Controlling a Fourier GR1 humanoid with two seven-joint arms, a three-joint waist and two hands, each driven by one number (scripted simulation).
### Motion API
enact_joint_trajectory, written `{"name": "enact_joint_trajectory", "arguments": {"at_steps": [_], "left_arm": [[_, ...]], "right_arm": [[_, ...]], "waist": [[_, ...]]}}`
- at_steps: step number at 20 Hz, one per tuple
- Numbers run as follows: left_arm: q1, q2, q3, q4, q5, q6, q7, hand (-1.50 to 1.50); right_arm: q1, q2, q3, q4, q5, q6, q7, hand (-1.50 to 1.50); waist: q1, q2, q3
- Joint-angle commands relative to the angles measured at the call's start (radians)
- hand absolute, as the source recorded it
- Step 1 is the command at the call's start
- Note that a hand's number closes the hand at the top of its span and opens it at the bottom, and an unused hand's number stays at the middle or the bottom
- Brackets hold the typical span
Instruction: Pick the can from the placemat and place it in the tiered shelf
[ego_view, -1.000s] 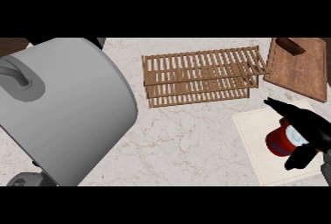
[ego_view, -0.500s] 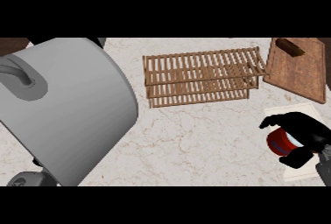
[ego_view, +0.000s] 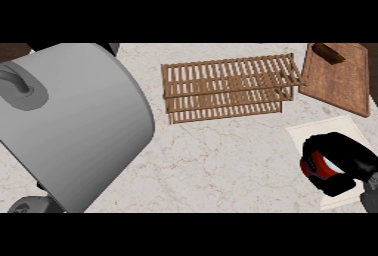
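Near the worktop's right edge, right hand (ego_view: 345, 162) is curled around the can (ego_view: 319, 165), over the placemat (ego_view: 325, 131). Lift straight, keep it upright, then carry toward the tiered shelf (ego_view: 229, 87) at the back edge.

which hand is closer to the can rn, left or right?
Right. The right hand is curled round the can over the placemat at the view's right. The left hand isn't visible; only a grey pot fills the far left.
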Motion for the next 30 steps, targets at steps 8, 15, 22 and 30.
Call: {"name": "enact_joint_trajectory", "arguments": {"at_steps": [8,15,22,30], "left_arm": [[0.001,-0.007,0.0,0.043,-0.01,-0.006,0.027,0.0],[0.031,-0.036,-0.023,0.017,-0.029,0.018,0.034,0.0],[0.011,0.006,0.031,0.078,0.003,-0.044,0.013,0.0],[0.006,-0.027,-0.014,-0.004,-0.034,0.01,0.076,0.0]], "right_arm": [[0.071,0.523,0.242,-0.344,0.028,-0.058,0.494,1.5],[-0.009,0.603,0.472,-0.669,0.148,-0.192,0.889,1.5],[-0.317,0.606,0.47,-0.851,0.16,-0.101,1.337,1.5],[-0.678,0.606,0.183,-0.793,0.005,-0.013,1.504,1.5]], "waist": [[-0.003,0.013,-0.002],[-0.006,0.002,0.0],[0.003,0.011,-0.002],[0.009,0.009,0.0]]}}
